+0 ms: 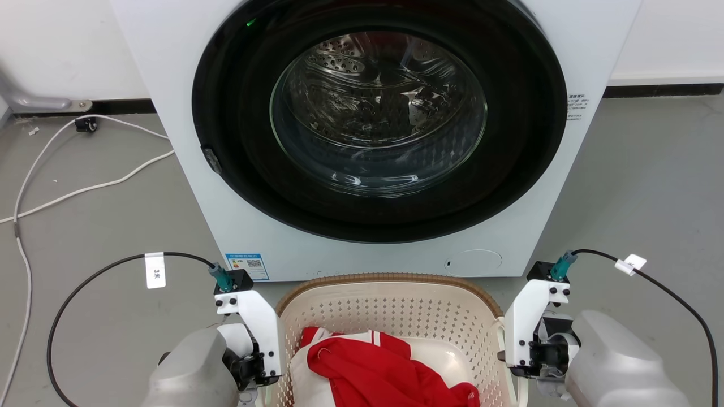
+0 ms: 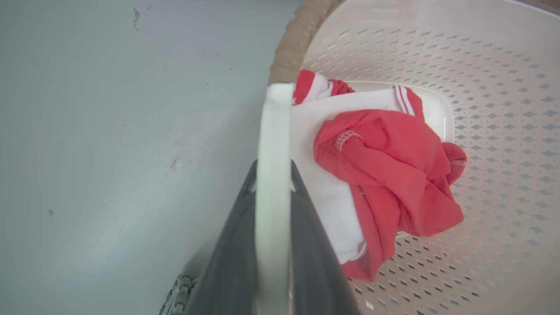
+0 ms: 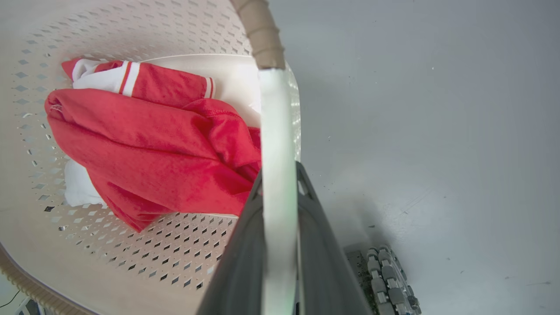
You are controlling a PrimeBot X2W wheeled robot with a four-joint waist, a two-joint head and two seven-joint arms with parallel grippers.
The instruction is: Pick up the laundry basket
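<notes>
Two wrist views and one head view. In the head view, the laundry basket [image 1: 396,278] sits low and centred, just in front of the washer [image 1: 169,113], between my two forearms. Its brown rim faces the closed round door [image 1: 378,113]. I cannot tell whether its base is touching the grey floor [image 1: 85,226].

Head view: shows the washer, a white cable [image 1: 85,186] on the floor and a black cable [image 1: 85,282] at each of my wrists. It gives the white brackets of both wrists beside the basket walls, but I cannot make out the fingers.

Left wrist view: supplies that detail. The left pincer [image 2: 272,175] is clenched on the left loop handle [image 2: 275,122], a white strip running up between the two dark fingers to the woven rim [image 2: 293,39]. Bare floor lies on one side and the perforated basket interior on the other. A ribbed wheel [image 2: 177,297] shows at the bottom edge.

Right wrist view: mirrors this. The right pincer [image 3: 280,175] is clenched on the right loop handle [image 3: 276,113], with a roller wheel [image 3: 389,280] on the floor beside it.

Contents: a crumpled red garment [image 1: 384,367] lies on white cloth [image 2: 332,197] on the basket floor. The wrist views show its red-and-white striped cuffs, which the head view only partly shows.
</notes>
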